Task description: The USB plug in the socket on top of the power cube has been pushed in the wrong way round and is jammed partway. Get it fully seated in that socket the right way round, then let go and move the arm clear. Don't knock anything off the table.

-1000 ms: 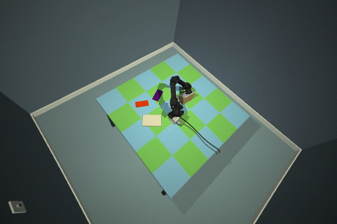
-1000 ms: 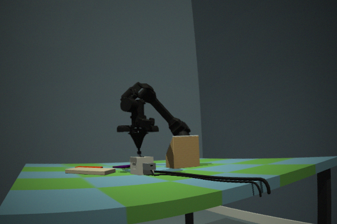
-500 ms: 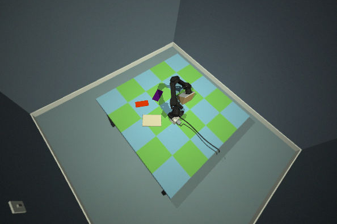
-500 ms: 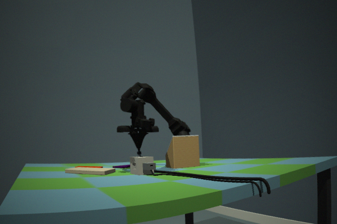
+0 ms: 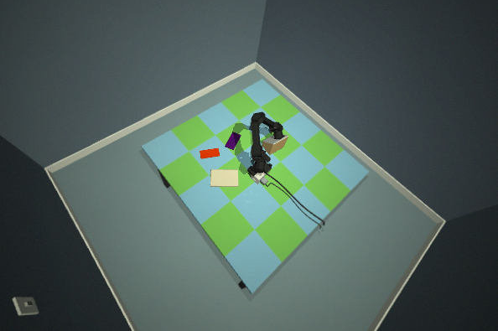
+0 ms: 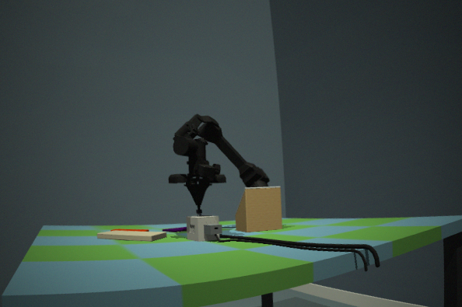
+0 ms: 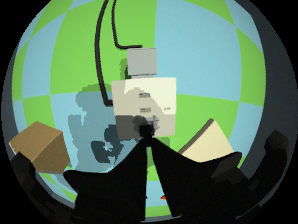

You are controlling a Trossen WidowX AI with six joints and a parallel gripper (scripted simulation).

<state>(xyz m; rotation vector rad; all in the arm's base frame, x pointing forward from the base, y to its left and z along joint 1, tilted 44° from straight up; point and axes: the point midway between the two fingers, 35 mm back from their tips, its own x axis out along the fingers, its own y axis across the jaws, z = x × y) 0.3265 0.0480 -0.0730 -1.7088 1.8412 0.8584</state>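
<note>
The white power cube (image 5: 261, 177) (image 6: 197, 228) (image 7: 154, 98) stands on the checkered table (image 5: 268, 246) (image 6: 233, 267). My gripper (image 5: 256, 170) (image 6: 199, 207) (image 7: 148, 141) points straight down over the cube's top and is shut on the small dark USB plug (image 6: 199, 212) (image 7: 143, 123). The plug sits at the fingertips, right at the cube's top face; I cannot tell how deep it sits. A grey plug (image 6: 212, 229) (image 7: 141, 62) sits in the cube's side socket.
Two black cables (image 5: 295, 202) (image 6: 311, 245) (image 7: 104, 30) run from the cube over the table edge. A brown wedge box (image 5: 275, 144) (image 6: 260, 209) (image 7: 40, 145) stands close by. A cream board (image 5: 224, 178) (image 6: 131, 235) (image 7: 206, 144), a red slab (image 5: 210, 152) (image 6: 129, 230) and a purple slab (image 5: 231, 140) (image 6: 174, 228) lie nearby.
</note>
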